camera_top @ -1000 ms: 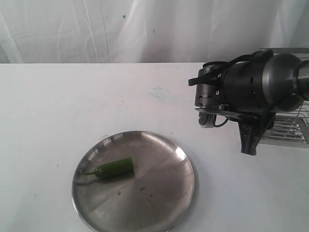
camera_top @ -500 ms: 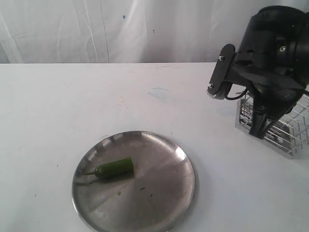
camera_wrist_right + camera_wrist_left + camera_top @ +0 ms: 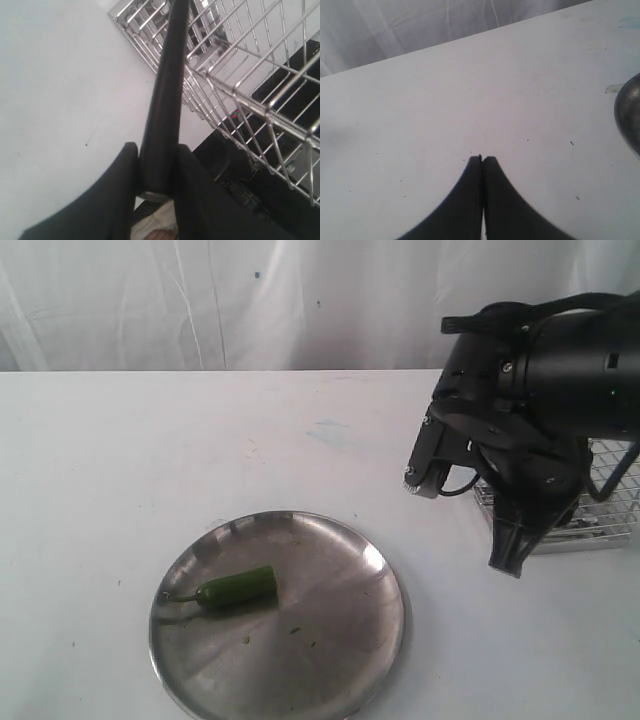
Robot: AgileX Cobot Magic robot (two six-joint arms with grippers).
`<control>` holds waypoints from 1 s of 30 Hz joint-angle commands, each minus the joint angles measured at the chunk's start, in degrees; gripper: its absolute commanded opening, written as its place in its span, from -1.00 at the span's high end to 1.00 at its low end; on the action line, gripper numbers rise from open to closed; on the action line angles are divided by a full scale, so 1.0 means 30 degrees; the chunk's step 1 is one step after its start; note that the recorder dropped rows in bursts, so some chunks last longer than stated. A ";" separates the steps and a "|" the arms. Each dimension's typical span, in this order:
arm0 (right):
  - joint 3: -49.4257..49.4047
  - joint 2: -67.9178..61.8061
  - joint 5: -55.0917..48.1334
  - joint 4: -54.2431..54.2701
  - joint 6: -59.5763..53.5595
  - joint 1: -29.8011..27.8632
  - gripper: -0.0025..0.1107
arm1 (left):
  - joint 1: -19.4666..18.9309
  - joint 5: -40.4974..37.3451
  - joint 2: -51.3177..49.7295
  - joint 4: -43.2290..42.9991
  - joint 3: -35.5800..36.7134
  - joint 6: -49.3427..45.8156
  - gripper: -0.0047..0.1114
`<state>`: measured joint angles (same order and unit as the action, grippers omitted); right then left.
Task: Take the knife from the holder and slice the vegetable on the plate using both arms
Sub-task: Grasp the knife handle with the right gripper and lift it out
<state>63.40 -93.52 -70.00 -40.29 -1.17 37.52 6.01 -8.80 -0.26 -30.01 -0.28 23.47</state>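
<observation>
A robot test bench set up as a mock kitchen counter, not a real kitchen

A bare white table [image 3: 200,440] stands against a wrinkled white sheet [image 3: 200,300] hung as a backdrop, with no cupboards, stove or sink in sight; the few kitchen things are a steel plate [image 3: 330,640] with a green pepper [image 3: 238,588] on it and a wire rack [image 3: 240,65] at the table's edge; a thick black arm [image 3: 540,390] with cables hangs over the table, and past the rack the right wrist view shows dark space with loose cables
</observation>
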 commanded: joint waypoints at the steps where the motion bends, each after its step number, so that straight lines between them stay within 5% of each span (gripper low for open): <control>1: 0.0199 0.0061 0.1427 0.0675 0.0620 -0.0802 0.86 | 0.0120 0.0089 0.0088 -0.0298 0.0093 0.0006 0.92; 17: 0.1474 0.0435 0.1196 0.4065 0.1225 -0.4153 0.96 | 0.0120 0.0089 0.0088 -0.0298 0.0093 0.0006 0.92; 30: 0.3850 0.0723 0.1343 0.3328 0.2907 -0.4550 0.96 | 0.0120 0.0089 0.0088 -0.1734 0.0093 0.0006 0.92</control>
<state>73.81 -91.84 -65.55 -27.11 5.33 24.52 6.01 -8.80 -0.26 -34.19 -0.28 23.47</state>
